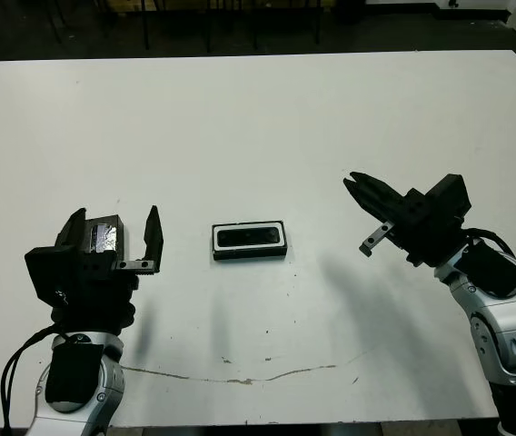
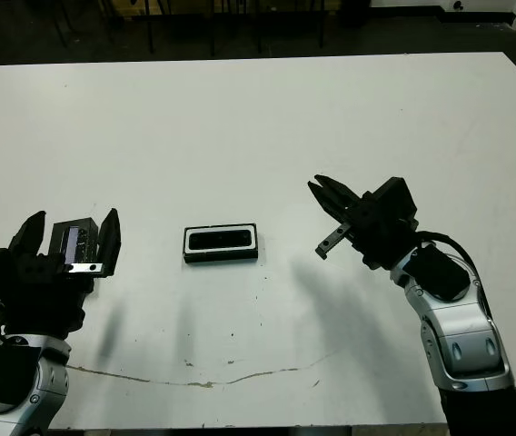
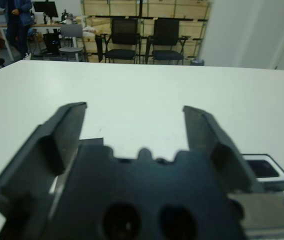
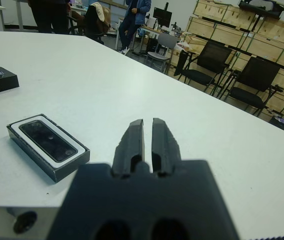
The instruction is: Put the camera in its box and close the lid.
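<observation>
Near the tabletop's left front corner, the flat black silver-striped lid [image 2: 70, 240] lay between the left gripper's [image 2: 70, 238] spread fingers, not yet grasped; the right gripper [image 2: 324, 194] was clenched empty.

Beyond the white table [image 4: 222, 150], black office chairs [image 3: 124, 37] before stacked wooden crates [image 4: 262, 45].

Even, bright overhead light; the white table [image 1: 258, 136] glares mildly. Soft shadows fall near the arms. Wrist views blur up close.

Head stereo pair looks down across the tabletop [image 1: 258, 136]; each wrist camera peers low along its claw toward the room, both catching the box [image 4: 48, 146]
</observation>
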Robot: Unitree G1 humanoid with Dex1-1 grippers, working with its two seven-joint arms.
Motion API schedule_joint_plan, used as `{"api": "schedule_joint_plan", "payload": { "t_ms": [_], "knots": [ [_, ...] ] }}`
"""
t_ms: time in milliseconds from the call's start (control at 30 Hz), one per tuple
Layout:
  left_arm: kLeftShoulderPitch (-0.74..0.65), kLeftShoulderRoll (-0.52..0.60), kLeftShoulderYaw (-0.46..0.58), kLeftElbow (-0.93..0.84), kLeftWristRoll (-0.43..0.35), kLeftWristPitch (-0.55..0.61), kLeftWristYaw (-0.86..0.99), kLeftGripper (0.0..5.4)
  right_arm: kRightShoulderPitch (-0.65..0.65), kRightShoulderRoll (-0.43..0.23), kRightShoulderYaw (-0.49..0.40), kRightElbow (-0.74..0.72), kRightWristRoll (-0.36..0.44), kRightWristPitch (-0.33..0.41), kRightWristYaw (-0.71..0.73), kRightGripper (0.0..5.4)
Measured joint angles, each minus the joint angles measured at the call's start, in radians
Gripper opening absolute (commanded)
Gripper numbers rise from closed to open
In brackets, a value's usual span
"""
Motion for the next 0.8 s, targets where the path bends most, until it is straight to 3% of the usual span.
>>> {"api": "schedule_joint_plan", "payload": {
  "t_ms": [200, 433, 600, 800],
  "knots": [
    [-0.007, 0.005, 0.063, -0.042, -0.014, 0.082, 0.007, 5.39, -0.001, 0.0, 0.0, 0.002, 0.014, 0.016, 0.003, 0.0],
    [-0.03, -0.012, 0.245, -0.078, -0.238, 0.131, 0.005, 5.39, -0.009, -0.003, 0.001, 0.004, 0.013, 0.024, 0.007, 0.0],
    [-0.047, 0.021, 0.357, -0.032, -0.335, 0.231, -0.02, 5.39, -0.01, -0.007, 0.002, 0.003, 0.012, 0.03, 0.007, 0.0],
    [-0.078, 0.088, 0.398, 0.037, -0.432, 0.423, -0.064, 5.39, -0.01, -0.007, 0.004, 0.003, 0.012, 0.03, 0.007, 0.0]
  ]
}}
